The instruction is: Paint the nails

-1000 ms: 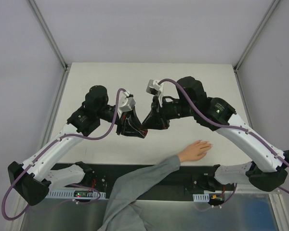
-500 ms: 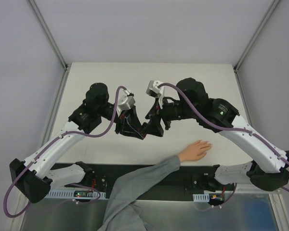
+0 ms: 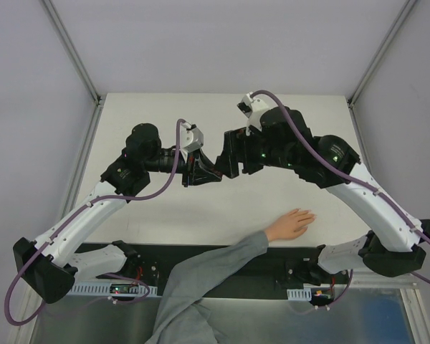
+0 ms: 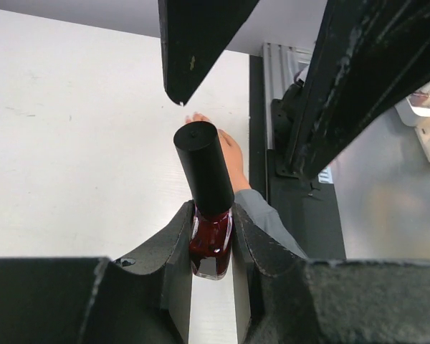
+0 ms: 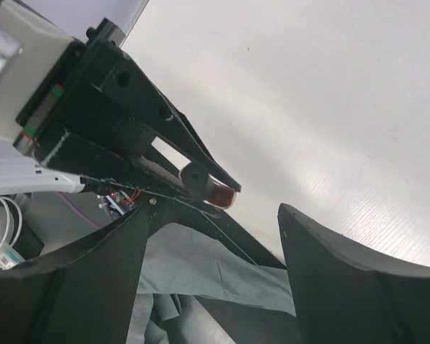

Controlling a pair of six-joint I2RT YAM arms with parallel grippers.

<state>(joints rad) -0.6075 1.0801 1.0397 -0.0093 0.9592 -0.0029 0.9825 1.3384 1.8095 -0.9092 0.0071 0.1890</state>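
My left gripper (image 4: 212, 215) is shut on a small dark red bottle (image 4: 211, 242) with a tall black cap (image 4: 204, 168), held in the air over the white table. In the overhead view the left gripper (image 3: 213, 173) points right at mid-table. My right gripper (image 3: 228, 162) faces it, open, its fingers (image 4: 193, 43) spread wide beyond the cap without touching it. The right wrist view shows the bottle (image 5: 223, 194) ahead of that open gripper (image 5: 215, 209). A bare hand (image 3: 292, 223) lies flat near the front edge; its nails (image 3: 312, 215) are too small to make out.
A grey sleeve (image 3: 215, 276) runs from the hand down past the black strip (image 3: 165, 258) at the table's near edge. The table (image 3: 165, 122) ends at metal frame posts (image 3: 93, 93) on the left and right. Both arm bases sit at the near corners.
My right gripper has opened and let go of the bottle cap, rising toward the far side. The left gripper, still holding the bottle, has swung up level and slightly farther back.
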